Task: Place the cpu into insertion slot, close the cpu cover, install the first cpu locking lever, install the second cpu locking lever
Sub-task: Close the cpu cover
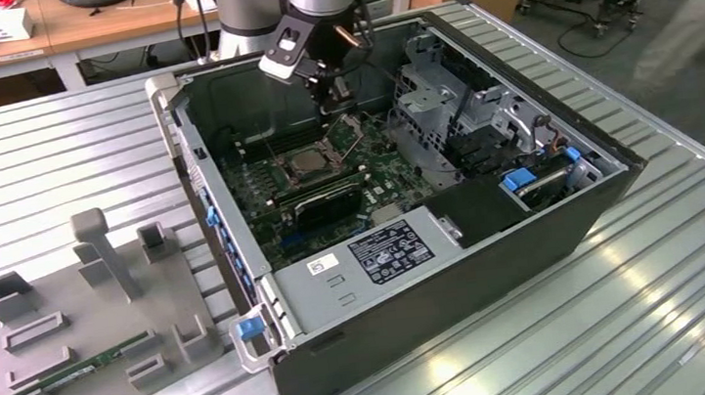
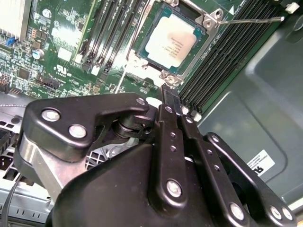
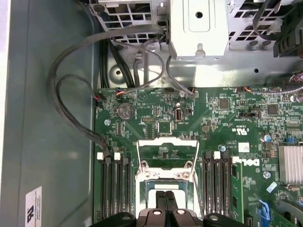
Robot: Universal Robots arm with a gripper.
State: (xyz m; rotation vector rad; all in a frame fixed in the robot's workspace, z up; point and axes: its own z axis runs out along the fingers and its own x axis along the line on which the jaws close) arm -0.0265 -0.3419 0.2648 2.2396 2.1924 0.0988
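Silvery cpu (image 2: 170, 40) is seated; the raised cpu cover (image 3: 166, 143) is judged to need pushing down; gripper (image 2: 169, 92) jaws are pressed together.

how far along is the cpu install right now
Done: the cpu lies in the insertion slot. In hand: the gripper, shut on nothing, hovers by the socket's corner. Left: the cpu cover looks raised in the first wrist view, and a thin locking lever sticks out to the side, apparently unlatched, so the cover and levers seem not yet done.
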